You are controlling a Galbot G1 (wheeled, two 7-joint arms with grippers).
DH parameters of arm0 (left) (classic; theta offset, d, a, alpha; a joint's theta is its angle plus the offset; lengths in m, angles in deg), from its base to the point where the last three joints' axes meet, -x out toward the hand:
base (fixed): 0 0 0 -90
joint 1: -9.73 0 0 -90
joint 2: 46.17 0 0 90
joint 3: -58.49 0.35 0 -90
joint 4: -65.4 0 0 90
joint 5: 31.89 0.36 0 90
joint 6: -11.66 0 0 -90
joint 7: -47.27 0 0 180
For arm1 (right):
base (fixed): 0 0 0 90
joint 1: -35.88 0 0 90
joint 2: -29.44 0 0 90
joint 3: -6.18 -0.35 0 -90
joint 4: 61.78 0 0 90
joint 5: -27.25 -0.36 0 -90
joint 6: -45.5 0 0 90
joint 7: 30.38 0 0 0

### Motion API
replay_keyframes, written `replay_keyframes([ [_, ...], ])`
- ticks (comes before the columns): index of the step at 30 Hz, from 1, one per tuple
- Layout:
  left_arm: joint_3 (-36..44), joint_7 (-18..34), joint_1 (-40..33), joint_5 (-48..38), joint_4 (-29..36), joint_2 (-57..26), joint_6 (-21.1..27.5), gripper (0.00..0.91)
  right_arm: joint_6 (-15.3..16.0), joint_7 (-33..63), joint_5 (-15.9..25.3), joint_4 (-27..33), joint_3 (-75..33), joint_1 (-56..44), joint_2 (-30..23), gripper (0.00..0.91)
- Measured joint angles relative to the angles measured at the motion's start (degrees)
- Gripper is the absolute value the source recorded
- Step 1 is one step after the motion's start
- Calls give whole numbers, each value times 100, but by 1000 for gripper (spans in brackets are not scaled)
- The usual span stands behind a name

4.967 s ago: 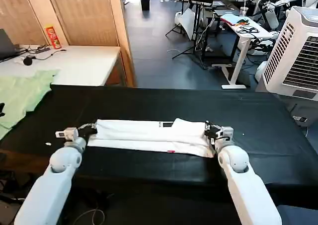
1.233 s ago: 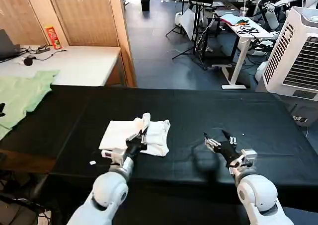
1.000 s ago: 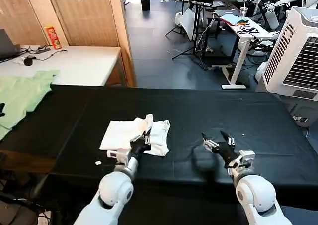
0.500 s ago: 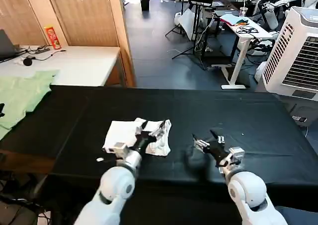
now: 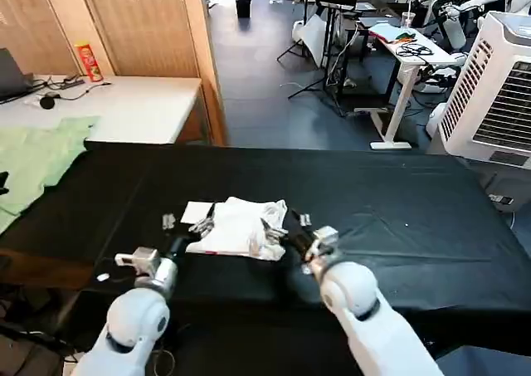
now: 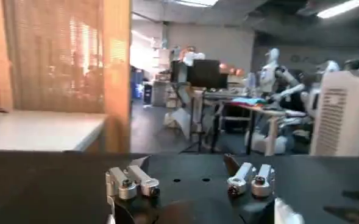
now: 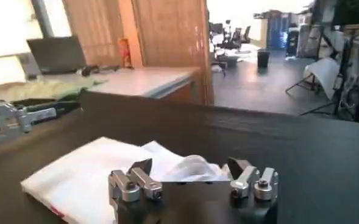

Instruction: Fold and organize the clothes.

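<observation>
The clothes [image 5: 236, 225], a white T-shirt, lie as a small folded, slightly rumpled bundle on the black table [image 5: 398, 218]. My left gripper [image 5: 187, 224] sits at the bundle's left edge. In the left wrist view it [image 6: 185, 163] is open, with bare black cloth between its fingers. My right gripper [image 5: 296, 225] is at the bundle's right edge. It [image 7: 189, 165] is open, and a raised lump of the T-shirt [image 7: 106, 173] stands just ahead of its fingertips. The left gripper [image 7: 21, 114] shows beyond the shirt in the right wrist view.
A pale green garment [image 5: 33, 156] lies at the table's far left. Behind it is a white table [image 5: 133, 102] with a red can [image 5: 85, 61] and a laptop [image 5: 10, 73]. A white air cooler [image 5: 498, 85] stands at the back right. A small white scrap [image 5: 102, 277] lies near the front edge.
The long folded strip became a small bundle. Over the last second my right gripper moved left up to the shirt's right edge, and my left gripper drew back to its left edge.
</observation>
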Motion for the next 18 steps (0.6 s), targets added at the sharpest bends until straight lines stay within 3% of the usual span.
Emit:
replay_keyframes([
  [7, -158, -14, 37, 9, -153, 15, -38, 878, 447, 125, 724, 265, 220, 125, -206, 878],
  [10, -178, -27, 18, 12, -236, 24, -62, 878, 501, 272, 865, 214, 98, 33, -192, 878],
  [15, -278, -47, -58, -146, -363, 40, -76, 878, 373, 366, 1170, -142, -404, -353, -89, 878],
  [18, -324, -77, -115, -415, -456, 52, -23, 878, 50, 429, 1181, -462, -809, -716, -111, 878],
])
